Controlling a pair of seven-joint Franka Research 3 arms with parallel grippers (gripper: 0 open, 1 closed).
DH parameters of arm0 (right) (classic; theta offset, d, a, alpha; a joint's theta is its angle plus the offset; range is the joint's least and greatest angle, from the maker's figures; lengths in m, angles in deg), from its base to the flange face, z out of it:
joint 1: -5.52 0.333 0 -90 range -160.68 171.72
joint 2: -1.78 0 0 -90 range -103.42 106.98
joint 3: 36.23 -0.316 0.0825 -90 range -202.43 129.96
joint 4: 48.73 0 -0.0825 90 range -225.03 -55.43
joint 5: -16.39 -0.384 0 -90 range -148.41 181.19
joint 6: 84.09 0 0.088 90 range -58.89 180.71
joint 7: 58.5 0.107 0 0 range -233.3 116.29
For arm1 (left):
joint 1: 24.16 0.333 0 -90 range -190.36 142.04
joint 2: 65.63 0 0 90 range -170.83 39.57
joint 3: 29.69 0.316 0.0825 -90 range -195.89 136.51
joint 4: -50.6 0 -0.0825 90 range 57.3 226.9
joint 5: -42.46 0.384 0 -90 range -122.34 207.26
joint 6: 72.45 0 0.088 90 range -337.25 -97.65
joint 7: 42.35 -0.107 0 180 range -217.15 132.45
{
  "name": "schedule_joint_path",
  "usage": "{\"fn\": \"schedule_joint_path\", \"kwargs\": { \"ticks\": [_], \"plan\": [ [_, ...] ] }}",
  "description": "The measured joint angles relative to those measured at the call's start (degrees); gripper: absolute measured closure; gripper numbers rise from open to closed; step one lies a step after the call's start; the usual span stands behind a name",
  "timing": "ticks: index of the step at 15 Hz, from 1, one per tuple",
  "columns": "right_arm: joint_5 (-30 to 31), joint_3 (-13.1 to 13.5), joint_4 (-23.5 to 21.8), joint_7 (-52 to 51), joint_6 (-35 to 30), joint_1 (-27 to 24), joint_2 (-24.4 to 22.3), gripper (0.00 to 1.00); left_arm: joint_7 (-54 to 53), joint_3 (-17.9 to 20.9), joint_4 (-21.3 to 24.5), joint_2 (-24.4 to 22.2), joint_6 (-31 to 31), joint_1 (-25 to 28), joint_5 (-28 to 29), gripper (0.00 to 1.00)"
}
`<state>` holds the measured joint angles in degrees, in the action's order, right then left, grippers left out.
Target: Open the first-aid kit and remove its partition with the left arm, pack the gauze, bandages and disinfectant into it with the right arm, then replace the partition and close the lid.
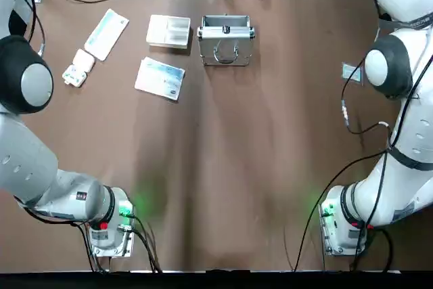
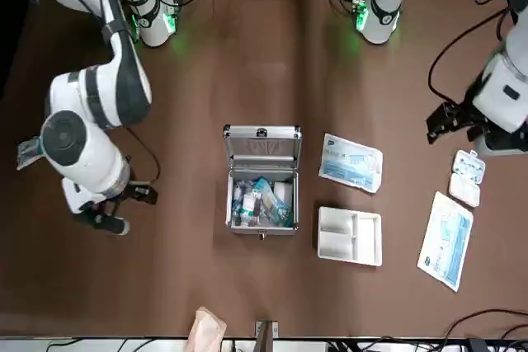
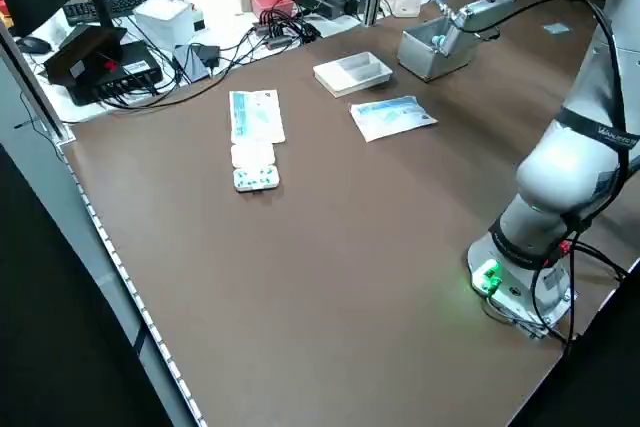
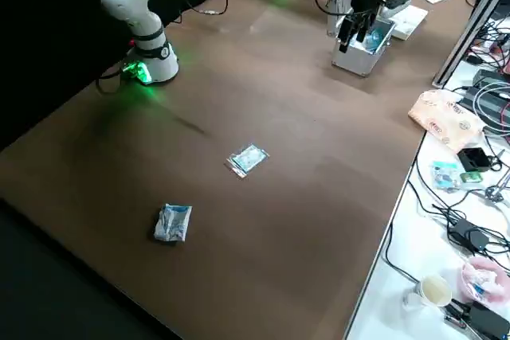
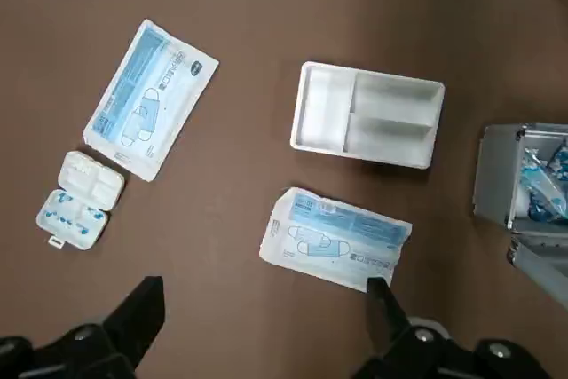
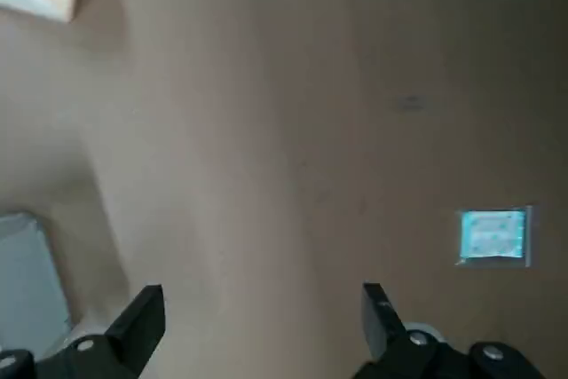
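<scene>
The open first-aid kit (image 2: 261, 179) stands at the worktop's (image 2: 247, 80) far middle, packed. Beside it lies the partition (image 2: 350, 235), light, stiff plastic; best pinched by a rim. Left gripper (image 5: 266, 326) and right gripper (image 6: 262, 326) hover spread, empty.

printed Chinese labels on the mask packets

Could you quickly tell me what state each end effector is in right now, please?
Left end effector: open, holding nothing, above the table.
Right end effector: open, holding nothing, above the table.
</scene>
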<state>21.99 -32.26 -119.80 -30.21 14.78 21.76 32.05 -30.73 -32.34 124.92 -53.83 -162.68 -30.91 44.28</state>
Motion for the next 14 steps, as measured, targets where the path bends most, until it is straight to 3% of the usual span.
{"fn": "schedule_joint_path", "kwargs": {
  "ticks": [4,9,14],
  "plan": [
    [-0.88,0.01,-0.41,-1.31,-1.92,-5.53,-0.01,0.01,0.04,0.00,0.79,-1.80,-0.11,0.30,-0.02,0.00],
    [-5.09,0.11,-1.01,-17.55,-6.06,-14.55,-0.95,0.01,0.04,0.10,2.45,-3.01,-1.83,1.77,-0.02,0.00],
    [-5.84,0.07,-7.40,-27.60,-4.21,-21.52,-1.07,0.01,0.04,0.12,3.03,-2.96,-2.82,2.00,-0.02,0.00]
  ]
}}
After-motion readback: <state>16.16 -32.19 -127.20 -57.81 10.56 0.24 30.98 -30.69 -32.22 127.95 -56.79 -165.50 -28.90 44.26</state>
